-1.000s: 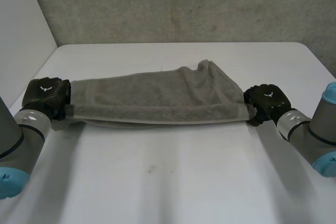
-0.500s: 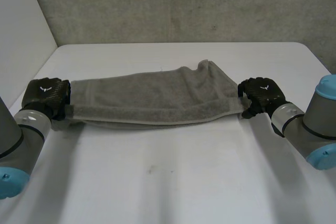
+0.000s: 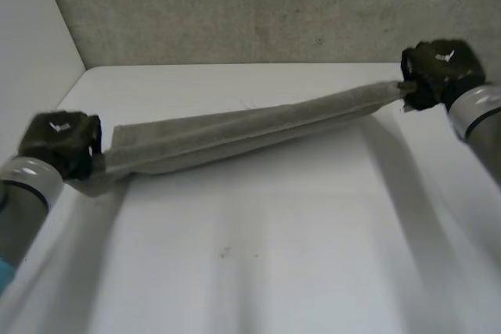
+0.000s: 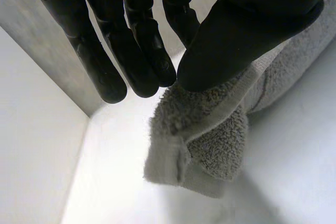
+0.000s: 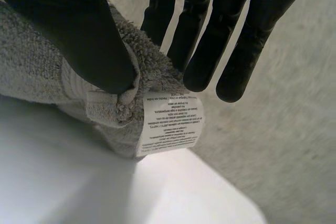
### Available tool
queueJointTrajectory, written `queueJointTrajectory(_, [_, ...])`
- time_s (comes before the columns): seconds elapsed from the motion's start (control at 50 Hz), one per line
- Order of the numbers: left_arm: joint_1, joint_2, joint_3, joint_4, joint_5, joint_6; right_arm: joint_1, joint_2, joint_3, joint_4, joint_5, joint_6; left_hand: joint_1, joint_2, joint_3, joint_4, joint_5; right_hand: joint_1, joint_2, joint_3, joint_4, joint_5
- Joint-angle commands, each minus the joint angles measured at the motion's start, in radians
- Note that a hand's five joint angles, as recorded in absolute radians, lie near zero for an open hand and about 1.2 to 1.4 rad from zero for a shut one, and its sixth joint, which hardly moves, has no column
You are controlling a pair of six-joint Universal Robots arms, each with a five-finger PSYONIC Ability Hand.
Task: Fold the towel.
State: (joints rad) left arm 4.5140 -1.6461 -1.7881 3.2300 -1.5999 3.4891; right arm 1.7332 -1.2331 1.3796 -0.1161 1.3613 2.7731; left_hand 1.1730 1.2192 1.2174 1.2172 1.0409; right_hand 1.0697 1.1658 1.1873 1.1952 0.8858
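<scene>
Two-handed, clamps fingers [image 4: 131, 51] on each towel [image 3: 250, 131] end, holds left hand [image 3: 59, 142] well above the surface [image 3: 274, 256], swings right hand [image 3: 438, 72] higher and farther back than a second ago, stretches the towel taut, likely for the next fold.

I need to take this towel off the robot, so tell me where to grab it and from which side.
Probably best: grip the towel at mid-span, coming from the near side of the table. Both ends are pinched, by the left hand and the right hand, so it is stretched into a narrow band with only its middle free.
</scene>
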Motion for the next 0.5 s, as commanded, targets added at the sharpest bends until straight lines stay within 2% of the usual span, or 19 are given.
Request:
queueJointTrajectory(0.02, [-0.007,0.212,0.104,-0.133,0.002,0.001,0.003,-0.173,-0.126,0.278,-0.002,-0.188,0.223,0.177,0.179,0.179,0.181,0.327,0.23,0.209,0.201,0.336])
queueJointTrajectory(0.14, [-0.006,0.288,0.237,-0.216,0.002,0.01,-0.003,-0.269,-0.223,0.431,-0.013,-0.253,0.223,0.177,0.179,0.179,0.181,0.327,0.23,0.209,0.201,0.336])
queueJointTrajectory(0.18, [-0.006,0.284,0.259,-0.24,0.0,0.021,-0.006,-0.281,-0.252,0.518,-0.051,-0.306,0.223,0.177,0.179,0.179,0.181,0.327,0.23,0.209,0.201,0.336])
queueJointTrajectory(0.26, [-0.006,0.217,0.266,-0.3,0.0,0.062,-0.009,-0.255,-0.244,0.584,-0.09,-0.383,0.223,0.177,0.179,0.179,0.181,0.327,0.23,0.209,0.201,0.336])
queueJointTrajectory(0.4, [-0.009,0.019,0.246,-0.337,-0.002,0.085,-0.008,-0.062,-0.209,0.69,-0.082,-0.548,0.223,0.177,0.179,0.179,0.181,0.327,0.23,0.209,0.201,0.336])
queueJointTrajectory(0.48, [-0.015,-0.144,0.292,-0.334,0.005,0.087,-0.008,0.017,-0.224,0.693,-0.076,-0.583,0.223,0.177,0.179,0.179,0.181,0.327,0.23,0.209,0.201,0.336])
queueJointTrajectory(0.5, [-0.015,-0.144,0.292,-0.334,0.005,0.087,-0.004,0.053,-0.246,0.688,-0.068,-0.584,0.223,0.177,0.179,0.179,0.181,0.327,0.23,0.209,0.201,0.336])
